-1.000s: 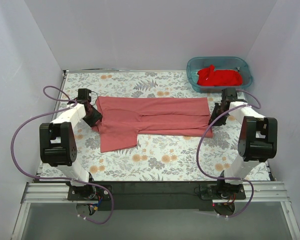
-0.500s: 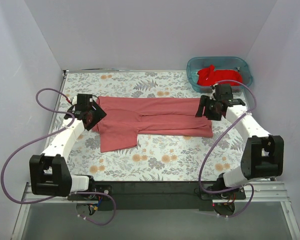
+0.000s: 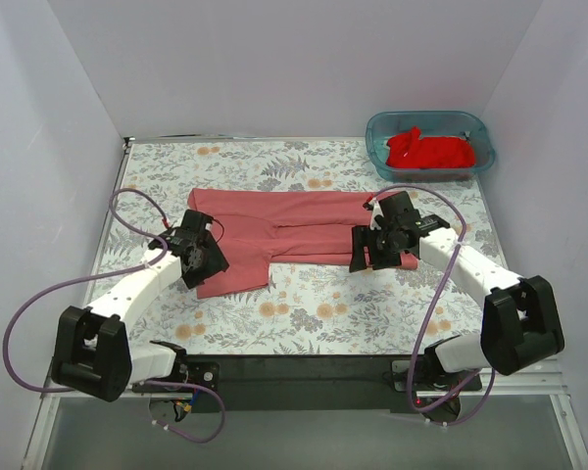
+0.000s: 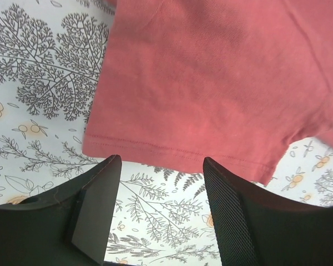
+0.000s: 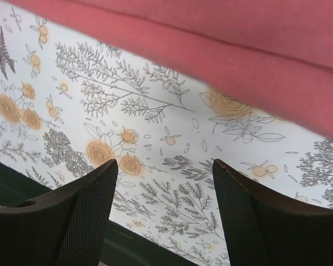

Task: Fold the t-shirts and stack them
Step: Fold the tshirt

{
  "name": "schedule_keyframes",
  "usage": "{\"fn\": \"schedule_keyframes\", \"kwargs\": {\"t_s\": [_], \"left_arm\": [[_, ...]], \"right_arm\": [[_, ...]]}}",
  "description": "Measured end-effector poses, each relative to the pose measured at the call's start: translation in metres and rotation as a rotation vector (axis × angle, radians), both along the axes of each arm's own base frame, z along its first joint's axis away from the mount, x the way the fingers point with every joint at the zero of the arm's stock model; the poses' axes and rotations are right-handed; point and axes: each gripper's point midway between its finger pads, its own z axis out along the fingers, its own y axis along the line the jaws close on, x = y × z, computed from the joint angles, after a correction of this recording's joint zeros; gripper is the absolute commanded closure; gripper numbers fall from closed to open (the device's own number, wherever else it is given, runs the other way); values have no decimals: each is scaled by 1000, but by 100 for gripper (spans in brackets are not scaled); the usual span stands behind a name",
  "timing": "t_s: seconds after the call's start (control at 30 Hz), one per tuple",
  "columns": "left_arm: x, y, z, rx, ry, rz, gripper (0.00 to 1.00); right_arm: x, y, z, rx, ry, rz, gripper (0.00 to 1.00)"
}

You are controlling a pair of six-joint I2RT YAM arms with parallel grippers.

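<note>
The dusty salmon-red t-shirt (image 3: 294, 230) lies folded lengthwise into a long strip across the floral table, one sleeve (image 3: 237, 272) sticking out toward the near left. My left gripper (image 3: 204, 262) is open and empty, over that sleeve; its wrist view shows the sleeve hem (image 4: 211, 83) just beyond the fingers (image 4: 94, 199). My right gripper (image 3: 365, 251) is open and empty, at the strip's near edge toward its right end; its wrist view shows the folded edge (image 5: 255, 72) above the fingers (image 5: 83, 216). The brighter red t-shirt (image 3: 429, 151) lies crumpled in the teal tub (image 3: 478, 127).
The teal tub stands at the back right corner. The floral tablecloth (image 3: 314, 313) covers the table; a black strip (image 3: 304, 367) runs along its near edge. Grey walls close in the sides and back. Purple cables (image 3: 39, 304) loop off both arms.
Both grippers have moved from the shirt's far left and right ends inward and toward the near side. The shirt's right end still lies where it was.
</note>
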Motion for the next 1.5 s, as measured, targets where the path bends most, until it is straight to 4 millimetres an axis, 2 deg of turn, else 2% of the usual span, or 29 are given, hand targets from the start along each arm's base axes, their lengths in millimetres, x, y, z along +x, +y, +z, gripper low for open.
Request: {"fn": "schedule_keyframes", "kwargs": {"t_s": [0.13, 0.43, 0.6, 0.63, 0.7, 0.83, 0.93, 1.0, 1.07, 1.17, 1.23, 1.33, 1.5], "left_arm": [[-5, -2, -16, 19, 68, -8, 46], [-16, -3, -49, 39, 170, -14, 60], [-17, -1, -51, 55, 179, -16, 82], [-17, 0, -51, 59, 180, -17, 91], [-16, 0, -51, 60, 178, -18, 100], [-14, 1, -50, 66, 172, -17, 100], [-8, 1, -41, 78, 157, -18, 100], [9, -1, -25, 81, 112, -25, 100], [34, -6, -2, 77, 35, -32, 100], [80, -15, 36, 76, -96, -44, 100], [109, -20, 53, 86, -162, -49, 100], [143, -26, 58, 111, -202, -62, 100], [180, -34, 38, 152, -200, -97, 100]], "right_arm": [[-14, 5, -2, 1, 13, 35, 24], [-19, 5, -1, 14, 9, 43, 24], [-21, 5, -3, 12, 15, 54, 25], [-21, 5, -4, 10, 15, 57, 25], [-21, 4, -5, 6, 17, 62, 25], [-22, 4, -11, -4, 35, 69, 25], [-22, 3, -16, -14, 47, 75, 25], [-22, 2, -17, -22, 48, 79, 26], [-21, 0, -18, -33, 44, 80, 26], [-18, -1, -19, -46, 36, 78, 26], [-16, -2, -19, -53, 30, 79, 26], [-12, -3, -18, -65, 17, 82, 26], [-6, -2, -16, -71, 3, 91, 27]]}}
